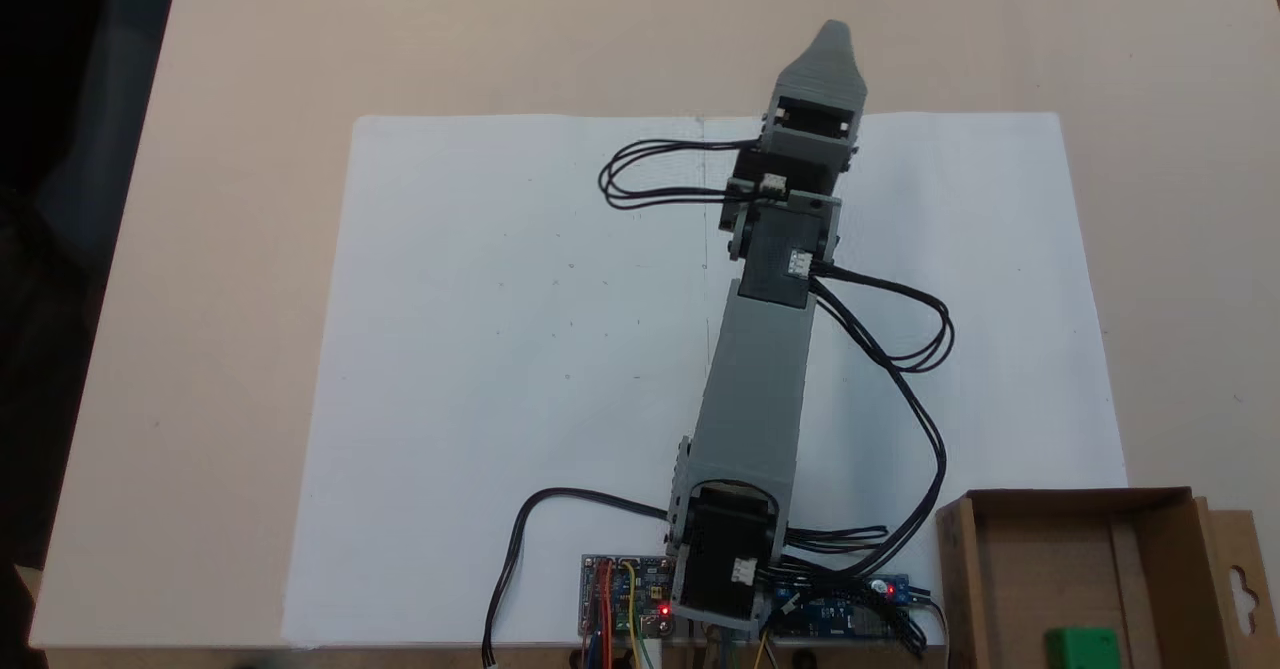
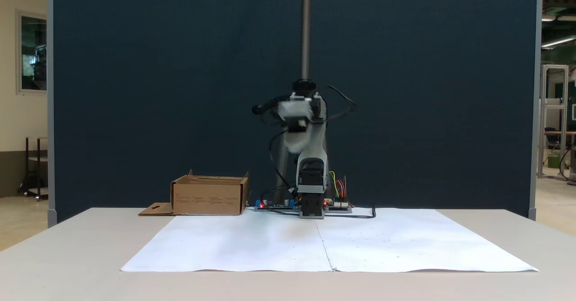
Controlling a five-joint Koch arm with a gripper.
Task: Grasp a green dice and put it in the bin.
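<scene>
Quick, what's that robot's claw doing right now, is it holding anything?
Gripper: cannot be told whether it is open or closed; only one grey tip shows from above. The green dice lies in the bin, so the gripper is not holding it.

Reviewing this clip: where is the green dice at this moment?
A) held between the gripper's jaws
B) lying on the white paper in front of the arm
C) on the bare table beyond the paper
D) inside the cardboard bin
D: in a fixed view from above, the green dice sits on the floor of the bin, inside its walls, while the gripper is stretched out far away over the paper's far edge.
</scene>
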